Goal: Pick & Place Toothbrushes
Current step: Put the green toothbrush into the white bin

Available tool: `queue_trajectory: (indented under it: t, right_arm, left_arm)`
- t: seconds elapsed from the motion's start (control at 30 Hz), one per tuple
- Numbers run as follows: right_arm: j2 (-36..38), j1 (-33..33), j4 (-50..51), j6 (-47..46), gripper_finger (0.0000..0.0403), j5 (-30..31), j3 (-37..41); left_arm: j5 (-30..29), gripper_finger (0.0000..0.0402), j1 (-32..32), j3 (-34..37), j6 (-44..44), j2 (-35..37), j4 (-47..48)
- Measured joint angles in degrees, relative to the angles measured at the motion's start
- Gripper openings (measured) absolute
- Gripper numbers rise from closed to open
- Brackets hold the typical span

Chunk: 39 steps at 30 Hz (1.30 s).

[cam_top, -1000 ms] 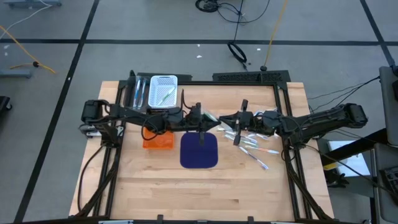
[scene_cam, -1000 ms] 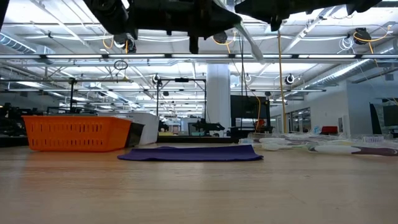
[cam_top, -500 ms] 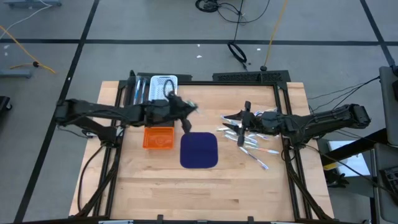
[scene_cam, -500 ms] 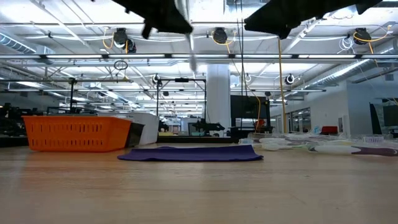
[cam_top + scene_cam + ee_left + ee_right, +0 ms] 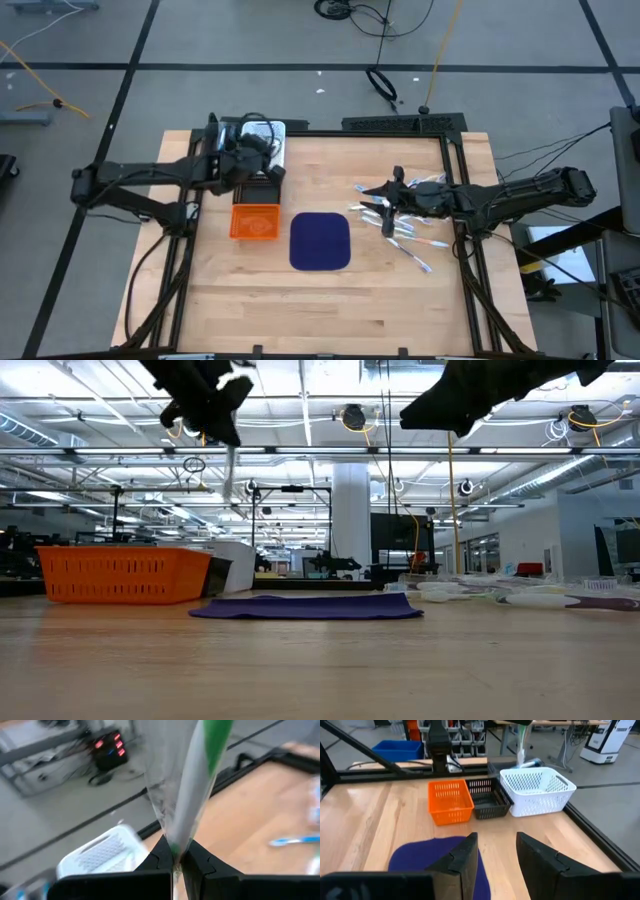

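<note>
My left gripper (image 5: 262,160) is shut on one toothbrush (image 5: 192,795), white with a green part, in a clear wrapper. It hangs above the white basket (image 5: 537,790), and the low view shows it under the gripper (image 5: 205,400) as a pale stick (image 5: 230,470). More toothbrushes (image 5: 400,225) lie loose on the table's right side. My right gripper (image 5: 495,855) hovers open over them with nothing between its fingers; the high view shows it (image 5: 388,195) at the pile's left end. My left gripper pinches the toothbrush by one end (image 5: 175,845) between its two fingertips. The rest of the brush runs on straight ahead of the fingers, along their line. It is lifted clear, slanting down over the white basket, touching nothing else.
An orange basket (image 5: 255,222), a black basket (image 5: 489,797) and the white basket stand in a row at the far left. A dark blue mat (image 5: 320,242) lies mid-table. A clear tray (image 5: 222,145) of toothbrushes sits by the white basket. A black frame (image 5: 455,180) borders the table.
My left gripper has swung from above the mat, close to my right gripper, toward the table's far left, over the baskets, and has turned. The toothbrush went with it. My right gripper stays near the pile.
</note>
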<state>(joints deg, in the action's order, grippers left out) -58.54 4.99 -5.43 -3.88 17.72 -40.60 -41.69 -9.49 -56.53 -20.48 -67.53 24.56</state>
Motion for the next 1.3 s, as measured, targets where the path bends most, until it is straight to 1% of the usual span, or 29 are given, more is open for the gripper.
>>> queue_trajectory:
  t: [0.13,0.23,0.37,0.57,0.73,0.8,1.03,1.2,1.3]
  right_arm:
    - [0.0,0.0,0.1,0.0,0.0124,0.0,0.0]
    - [0.0,0.0,0.2,0.0,0.0124,0.0,0.0]
    - [0.0,0.0,0.2,0.0,0.0121,0.0,0.0]
    - [0.0,0.0,-0.1,0.0,0.0119,0.0,0.2]
    - [0.0,0.0,-0.4,0.0,0.0118,0.0,2.1]
    - [0.0,0.0,-1.3,0.0,0.0118,0.0,3.1]
    - [0.0,0.0,-7.4,0.0,0.0117,0.0,6.5]
    - [0.0,0.0,-9.8,0.0,0.0115,0.0,8.2]
    - [0.0,0.0,-9.7,0.0,0.0114,0.0,8.5]
  left_arm:
    - [0.4,0.0004,-4.7,0.0,-1.6,0.0,4.3]
    - [2.6,0.0004,-8.3,0.0,-2.5,0.0,5.9]
    - [7.6,0.0004,-13.4,0.0,-2.6,-0.4,6.9]
    - [14.7,0.0004,-19.8,0.0,-2.6,-4.0,6.8]
    - [21.0,0.0004,-24.8,0.0,-2.6,-7.6,6.9]
    - [22.6,0.0004,-26.5,0.0,-2.4,-8.8,6.9]
    - [26.9,0.0004,-30.1,0.0,-2.3,-13.4,7.5]
    - [27.1,0.0021,-30.9,0.0,-1.5,-15.6,7.4]
    - [27.1,0.0019,-31.0,0.0,-1.0,-15.9,7.4]
